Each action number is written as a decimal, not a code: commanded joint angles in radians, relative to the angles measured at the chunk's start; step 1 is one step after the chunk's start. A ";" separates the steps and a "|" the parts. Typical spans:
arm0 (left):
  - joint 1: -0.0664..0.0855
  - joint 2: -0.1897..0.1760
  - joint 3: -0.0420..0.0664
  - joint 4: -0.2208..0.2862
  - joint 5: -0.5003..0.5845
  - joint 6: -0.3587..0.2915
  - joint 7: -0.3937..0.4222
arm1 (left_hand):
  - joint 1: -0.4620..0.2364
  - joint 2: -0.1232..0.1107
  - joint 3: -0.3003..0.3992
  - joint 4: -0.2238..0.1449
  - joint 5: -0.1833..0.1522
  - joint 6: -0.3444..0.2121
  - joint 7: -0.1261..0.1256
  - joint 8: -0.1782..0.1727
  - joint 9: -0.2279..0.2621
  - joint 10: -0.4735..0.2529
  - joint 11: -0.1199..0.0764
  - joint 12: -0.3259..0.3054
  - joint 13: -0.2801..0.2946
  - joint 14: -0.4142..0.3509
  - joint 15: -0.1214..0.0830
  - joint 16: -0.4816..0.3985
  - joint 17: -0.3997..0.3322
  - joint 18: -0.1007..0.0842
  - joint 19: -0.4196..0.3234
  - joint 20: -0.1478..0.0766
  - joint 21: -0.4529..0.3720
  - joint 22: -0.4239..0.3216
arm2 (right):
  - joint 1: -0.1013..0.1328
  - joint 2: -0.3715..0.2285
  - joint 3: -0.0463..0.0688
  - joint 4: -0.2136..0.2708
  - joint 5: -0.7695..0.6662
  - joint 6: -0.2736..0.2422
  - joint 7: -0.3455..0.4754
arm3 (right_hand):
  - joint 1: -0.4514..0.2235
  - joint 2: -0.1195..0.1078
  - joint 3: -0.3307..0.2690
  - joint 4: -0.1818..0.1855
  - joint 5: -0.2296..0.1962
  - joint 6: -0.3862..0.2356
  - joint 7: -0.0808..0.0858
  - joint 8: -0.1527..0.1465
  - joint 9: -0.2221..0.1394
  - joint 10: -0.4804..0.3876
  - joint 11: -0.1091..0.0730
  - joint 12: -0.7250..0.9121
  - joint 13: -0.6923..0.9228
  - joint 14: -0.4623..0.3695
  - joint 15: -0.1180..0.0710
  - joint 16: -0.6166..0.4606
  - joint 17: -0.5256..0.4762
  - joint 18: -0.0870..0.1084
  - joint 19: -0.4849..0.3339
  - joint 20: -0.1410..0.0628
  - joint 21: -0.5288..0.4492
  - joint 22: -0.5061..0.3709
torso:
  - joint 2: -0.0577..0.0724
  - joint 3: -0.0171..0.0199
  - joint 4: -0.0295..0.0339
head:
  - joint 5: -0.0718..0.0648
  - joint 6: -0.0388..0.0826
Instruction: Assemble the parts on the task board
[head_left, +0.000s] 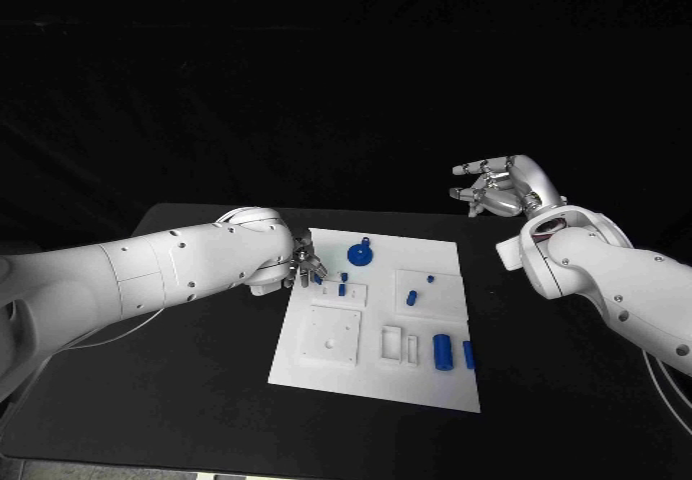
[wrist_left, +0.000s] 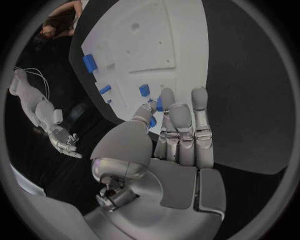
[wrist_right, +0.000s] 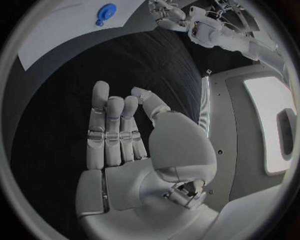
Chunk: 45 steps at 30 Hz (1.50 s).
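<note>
My left hand (head_left: 299, 266) hangs low at the far-left edge of the task board (head_left: 361, 375), its fingers (wrist_left: 199, 107) held straight and fairly close together. Just past my fingertips a small blue part (head_left: 343, 290) stands in a raised white block, and a second small blue piece (wrist_left: 144, 90) sits a little further on; from the wrist I can see the nearest blue part right at the tip of my thumb and first finger, though I cannot tell whether they touch it. The round blue disc (head_left: 361, 257) lies just beside my hand, towards the far edge of the board.

My right hand (head_left: 498, 186) is raised well clear of the board, off its far-right corner, fingers relaxed and apart and holding nothing.

I judge the step in hand to be bringing the small part at my left fingertips to the raised white block. To do it well I should keep thumb and one finger firm on opposite sides of the part, keep the other fingers lifted so they do not knock the neighbouring blue peg (head_left: 413, 297), and set it straight down. The two blue cylinders (head_left: 443, 352) near the board's right edge lie well apart from this hand on the surface side.
</note>
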 joint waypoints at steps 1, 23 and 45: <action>-0.004 -0.003 -0.005 0.017 -0.027 -0.131 0.031 | 0.003 0.005 0.119 -0.119 0.006 0.026 -0.029 0.004 -0.002 0.009 0.002 -0.001 0.000 0.007 -0.001 -0.006 0.002 0.005 0.005 -0.002 0.007 0.016 | 0.000 0.002 0.001 0.005 0.015 -0.028 0.028 | 0.005 -0.006 0.018 0.000 -0.004 0.011 0.008 -0.006 -0.001 -0.008 -0.010 -0.007 -0.015 -0.001 -0.002 -0.004 -0.010 0.010 -0.004 -0.003 -0.007 0.005 | 0.000 -0.0013 -0.0002 | -0.003 -0.002; -0.045 0.001 -0.012 0.021 -0.047 -0.136 0.035 | 0.002 0.003 0.123 -0.120 0.015 0.025 -0.030 0.013 -0.013 0.013 0.001 -0.003 0.000 0.014 -0.002 -0.013 0.007 0.004 0.008 -0.004 0.008 0.017 | 0.000 0.006 0.001 0.015 0.024 -0.030 0.030 | 0.004 -0.014 0.070 0.002 -0.015 0.013 0.008 -0.006 -0.001 -0.013 -0.010 0.019 -0.053 -0.008 -0.003 0.020 -0.042 0.012 0.000 -0.004 -0.021 0.048 | 0.000 0.0008 -0.0008 | -0.003 -0.010; -0.054 0.002 -0.013 0.025 -0.095 -0.126 0.042 | 0.003 0.002 0.124 -0.120 0.015 0.025 -0.030 0.017 -0.017 0.014 0.001 -0.004 0.000 0.014 -0.002 -0.014 0.010 0.004 0.008 -0.004 0.008 0.017 | -0.001 0.005 0.001 0.012 0.024 -0.017 0.026 | 0.002 -0.015 0.074 0.003 -0.012 0.012 0.008 -0.006 -0.001 -0.014 -0.010 0.022 -0.056 -0.009 -0.003 0.023 -0.046 0.012 0.002 -0.004 -0.028 0.058 | 0.000 0.0003 -0.0005 | -0.005 -0.009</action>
